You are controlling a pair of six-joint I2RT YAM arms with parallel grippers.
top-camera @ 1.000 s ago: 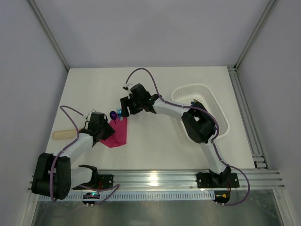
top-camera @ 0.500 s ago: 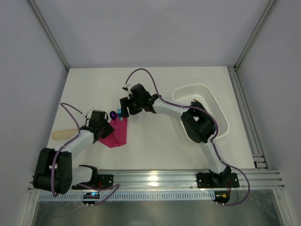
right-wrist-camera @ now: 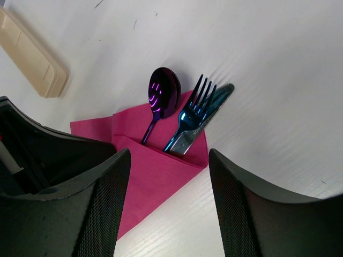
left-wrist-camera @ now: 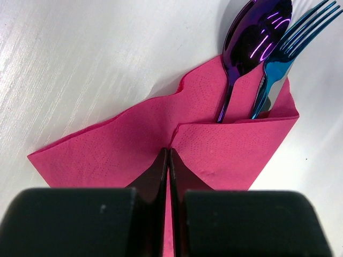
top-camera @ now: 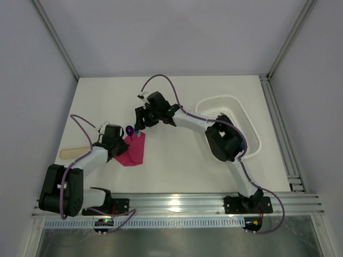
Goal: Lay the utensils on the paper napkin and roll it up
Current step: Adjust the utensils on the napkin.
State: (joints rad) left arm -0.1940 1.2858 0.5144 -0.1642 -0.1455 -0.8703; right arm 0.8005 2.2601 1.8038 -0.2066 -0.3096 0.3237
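The magenta paper napkin (top-camera: 135,153) lies folded on the table, a flap (left-wrist-camera: 225,150) laid over the utensils' handles. A purple spoon (left-wrist-camera: 257,32), a blue-purple fork (left-wrist-camera: 292,40) and a knife (right-wrist-camera: 218,96) stick out of its far end. My left gripper (left-wrist-camera: 170,152) is shut, its tips pinching the edge of the napkin's flap at the near side. My right gripper (right-wrist-camera: 169,155) hangs open above the napkin (right-wrist-camera: 155,171) and the spoon (right-wrist-camera: 163,93), touching neither. From above, the left gripper (top-camera: 120,147) sits at the napkin's left and the right gripper (top-camera: 138,126) just beyond the spoon head (top-camera: 129,130).
A pale beige shallow tray (top-camera: 72,153) lies left of the left arm, also showing as the beige tray (right-wrist-camera: 32,59) in the right wrist view. A white mesh basket (top-camera: 228,101) stands at the right, partly under the right arm.
My left gripper has gone from open to shut at the napkin's flap edge. The right gripper has drawn slightly away toward the far side, its jaws a little narrower.
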